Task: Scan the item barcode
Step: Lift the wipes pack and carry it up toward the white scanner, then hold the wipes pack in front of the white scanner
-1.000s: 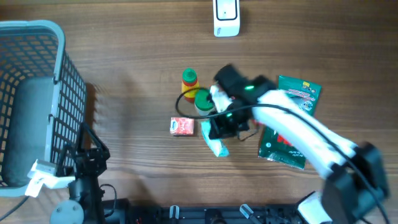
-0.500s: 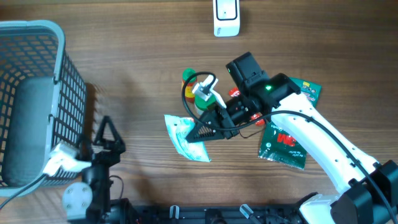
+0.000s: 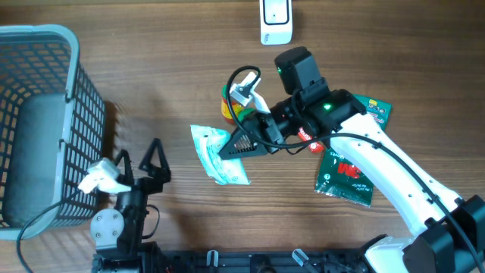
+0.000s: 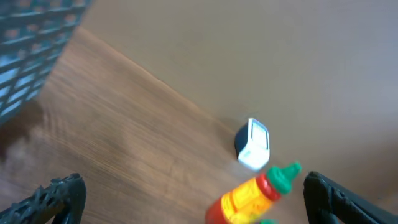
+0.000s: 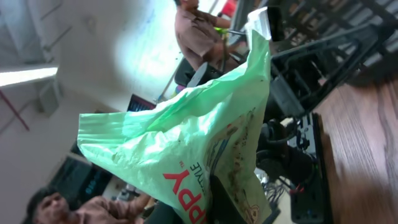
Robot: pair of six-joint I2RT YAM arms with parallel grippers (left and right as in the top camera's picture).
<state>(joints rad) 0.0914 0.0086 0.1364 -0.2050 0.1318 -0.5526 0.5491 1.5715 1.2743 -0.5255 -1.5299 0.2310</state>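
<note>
Your right gripper (image 3: pixel 229 149) is clenched on the pouch (image 3: pixel 217 155), a pale green crinkly bag with red lettering. In the overhead view the pouch sticks out past the fingertips toward the basket side, with the black fingers pinching its right edge. In the right wrist view the pouch fills the middle of the frame, one dark finger shows at its lower edge, and the room is behind it rather than the table, so the camera is tipped up. I can't see a barcode on the pouch in any view. The pouch sits over the middle of the table (image 3: pixel 151 68), well apart from the scanner (image 3: pixel 274 21) at the far edge. The bottle (image 3: pixel 227 111), yellow and red with a green cap, is just behind the right wrist and partly hidden by a cable. A dark green packet (image 3: pixel 350 171) lies flat under the right arm. Your left gripper (image 3: pixel 139 161) is near the front edge beside the basket (image 3: pixel 45 32), jaws spread wide and holding nothing. Its camera looks across the table at the bottle and scanner.
</note>
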